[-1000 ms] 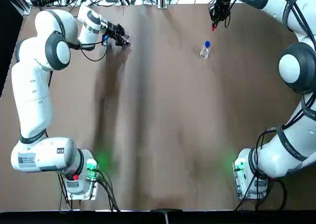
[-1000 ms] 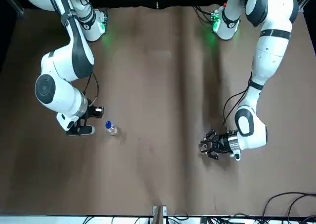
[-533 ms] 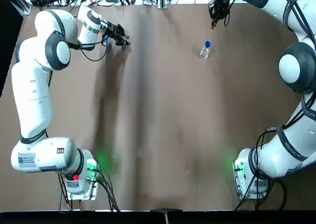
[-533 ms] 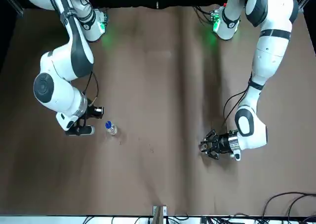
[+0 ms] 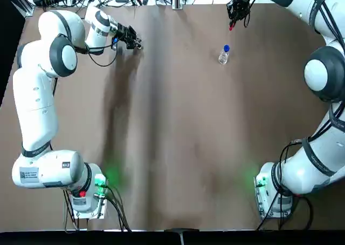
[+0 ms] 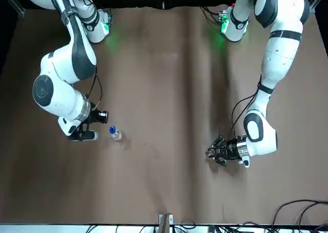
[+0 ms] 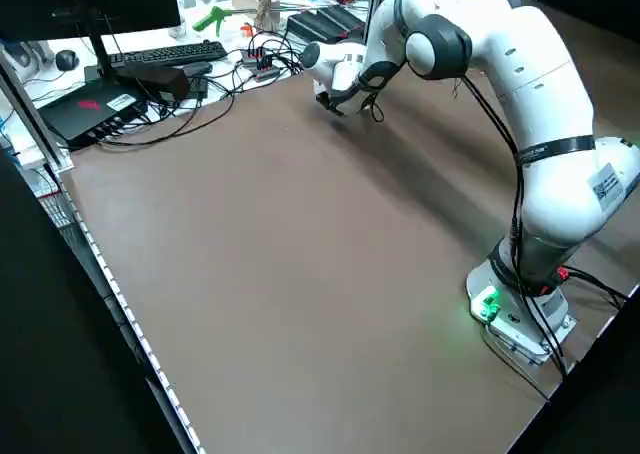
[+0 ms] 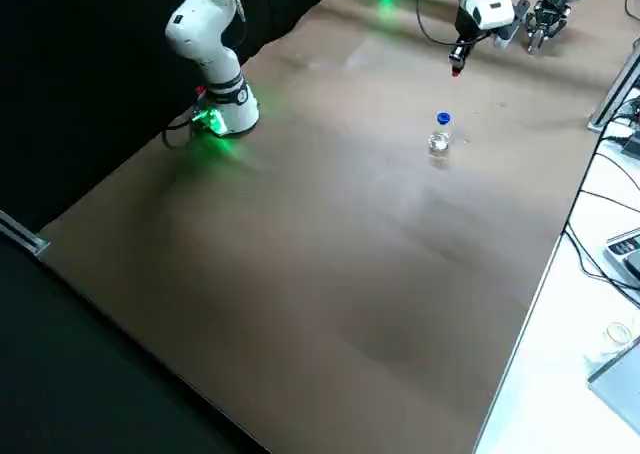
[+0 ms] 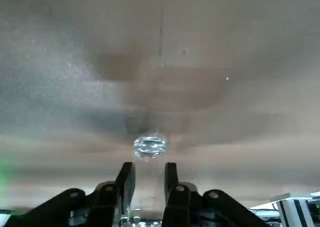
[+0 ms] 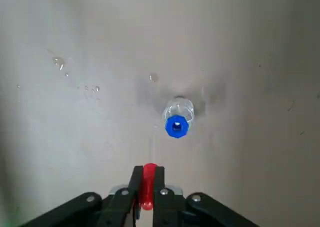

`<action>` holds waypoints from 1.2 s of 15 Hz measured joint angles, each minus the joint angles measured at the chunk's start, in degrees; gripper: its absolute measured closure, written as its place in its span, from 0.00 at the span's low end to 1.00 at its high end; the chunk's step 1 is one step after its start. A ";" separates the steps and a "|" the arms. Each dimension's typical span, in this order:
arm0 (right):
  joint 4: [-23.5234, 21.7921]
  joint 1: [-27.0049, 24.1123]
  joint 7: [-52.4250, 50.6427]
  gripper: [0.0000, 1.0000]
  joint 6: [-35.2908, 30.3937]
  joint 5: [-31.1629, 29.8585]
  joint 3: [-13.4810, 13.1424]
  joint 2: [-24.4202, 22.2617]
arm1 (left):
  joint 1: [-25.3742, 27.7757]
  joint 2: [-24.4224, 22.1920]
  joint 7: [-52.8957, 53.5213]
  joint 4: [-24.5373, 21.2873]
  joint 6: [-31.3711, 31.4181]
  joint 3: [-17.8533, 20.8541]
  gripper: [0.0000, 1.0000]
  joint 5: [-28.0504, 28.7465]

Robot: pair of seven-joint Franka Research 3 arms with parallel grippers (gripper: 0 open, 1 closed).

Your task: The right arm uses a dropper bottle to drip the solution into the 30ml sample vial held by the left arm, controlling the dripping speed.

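Observation:
The dropper bottle [image 5: 223,55], clear with a blue collar, stands alone on the brown table [image 5: 178,126] at the far right. In the right wrist view the bottle [image 10: 176,119] is just ahead of my right gripper [image 10: 148,179], which is shut on the red dropper top [image 10: 148,187], lifted off the bottle. That gripper [image 5: 233,17] hangs beyond the bottle, near the far edge. At the far left, my left gripper [image 5: 135,41] reaches low over the table. In its wrist view the narrow-set fingers [image 9: 126,179] hold the sample vial [image 9: 149,146], whose glinting top shows at the tips.
Cables, a keyboard and black boxes [image 7: 150,64] lie beyond the table's far edge. Both arm bases with green lights [image 5: 99,180] stand at the near edge. A few droplets [image 10: 60,62] mark the table near the bottle.
My right gripper has drifted a little toward the far edge with the red dropper top, away from the bottle. The left arm and the bottle have stayed put.

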 joint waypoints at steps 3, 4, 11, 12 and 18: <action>0.42 0.00 0.06 0.87 0.00 0.76 0.00 -0.03 | -1.16 -0.03 -0.55 0.69 0.75 0.01 0.68 0.00; 0.48 0.00 0.06 0.87 0.00 1.14 0.00 -0.06 | -1.53 -0.17 -0.78 0.95 0.78 0.01 0.68 0.05; 1.03 0.03 0.09 0.87 0.00 4.44 0.19 -0.49 | -7.82 -4.25 -13.04 1.71 0.78 0.03 0.68 7.62; 1.16 0.03 0.10 0.87 -0.03 5.02 0.23 -0.67 | -9.09 -4.76 -15.16 1.71 1.07 0.05 0.68 8.79; 1.21 0.05 0.47 0.87 -0.43 10.10 0.37 -1.65 | -18.63 -7.82 -32.67 1.87 5.79 0.07 0.68 19.23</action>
